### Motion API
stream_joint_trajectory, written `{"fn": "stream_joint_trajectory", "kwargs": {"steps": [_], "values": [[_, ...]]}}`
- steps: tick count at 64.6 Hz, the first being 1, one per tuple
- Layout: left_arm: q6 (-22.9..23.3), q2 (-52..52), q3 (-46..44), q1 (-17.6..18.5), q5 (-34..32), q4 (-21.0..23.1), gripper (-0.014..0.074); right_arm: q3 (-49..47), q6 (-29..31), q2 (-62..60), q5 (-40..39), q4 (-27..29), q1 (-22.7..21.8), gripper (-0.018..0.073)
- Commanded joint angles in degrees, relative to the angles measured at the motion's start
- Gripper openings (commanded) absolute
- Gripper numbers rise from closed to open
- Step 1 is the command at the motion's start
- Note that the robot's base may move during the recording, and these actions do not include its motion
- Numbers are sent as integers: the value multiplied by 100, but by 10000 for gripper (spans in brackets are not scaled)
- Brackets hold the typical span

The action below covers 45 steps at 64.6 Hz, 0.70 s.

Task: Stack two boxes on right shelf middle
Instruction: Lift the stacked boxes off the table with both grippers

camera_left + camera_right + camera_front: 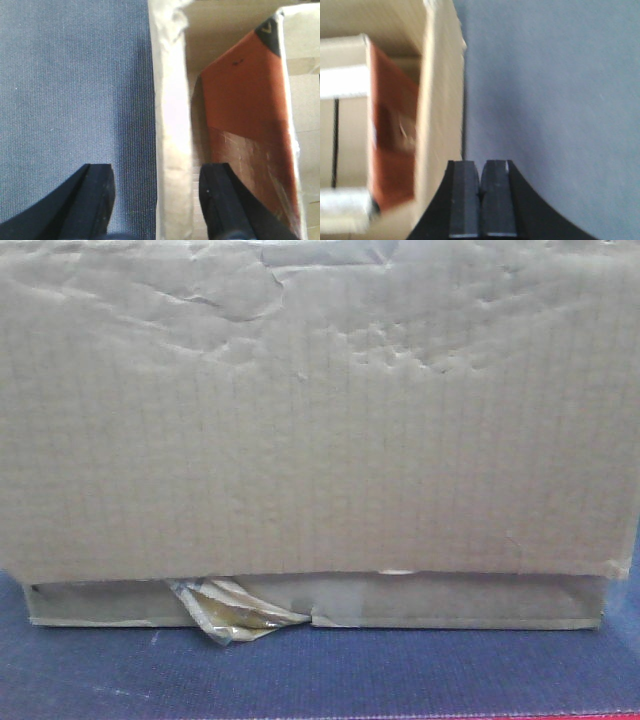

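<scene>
Black left gripper (157,175) fills the bottom of our left wrist view. Its jaws are spread wide and hold nothing: one finger hangs outside over blue cloth (70,85), the other reaches inside an open-topped cardboard box, and the pale box wall (172,125) stands between them. Just past the inner finger, an orange panel (247,95) leans inside the box.

In our right wrist view, the right gripper (480,170) is pinched together on nothing. It sits over the cloth, just outside a cardboard wall (440,100). We cannot tell from the wrist views which of the two boxes these walls belong to.

Farther off, the tall box (320,410) almost fills our front view, with its creased, dented broad face towards us. It rests on the flat box (450,602), where torn tape (235,618) curls out at the lower front edge. Both sit on the blue cloth, and no steel shelf shows anywhere. Their long axes run left to right across the view, and the wrist views suggest an opening that faces up.

We judge the step in hand to be taking hold for the lift to the shelf. The left jaws need only close on their wall. The right jaws must first open and shift sideways over theirs. The lift then calls for both arms to rise evenly so the pair stays level.
</scene>
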State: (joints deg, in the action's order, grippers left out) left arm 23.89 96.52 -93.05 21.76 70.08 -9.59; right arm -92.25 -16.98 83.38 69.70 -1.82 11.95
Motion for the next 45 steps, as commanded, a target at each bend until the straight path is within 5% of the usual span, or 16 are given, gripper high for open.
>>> {"fn": "stream_joint_trajectory", "kwargs": {"steps": [1, 16, 22, 32, 45], "values": [[6, -61, -16, -8, -12, 39, 298, -330, -47, 272, 26, -105, 119, -139], [6, -61, -16, -8, -12, 39, 298, -523, -72, 687, 26, -154, 486, -132], [6, -61, -16, -8, -12, 39, 298, -523, -208, 728, 26, -154, 486, -31], [6, -61, -16, -8, -12, 39, 298, -510, -252, 738, 26, -193, 486, 271], [6, -61, -16, -8, -12, 39, 298, -100, -311, 738, 26, -207, 486, 299]]}}
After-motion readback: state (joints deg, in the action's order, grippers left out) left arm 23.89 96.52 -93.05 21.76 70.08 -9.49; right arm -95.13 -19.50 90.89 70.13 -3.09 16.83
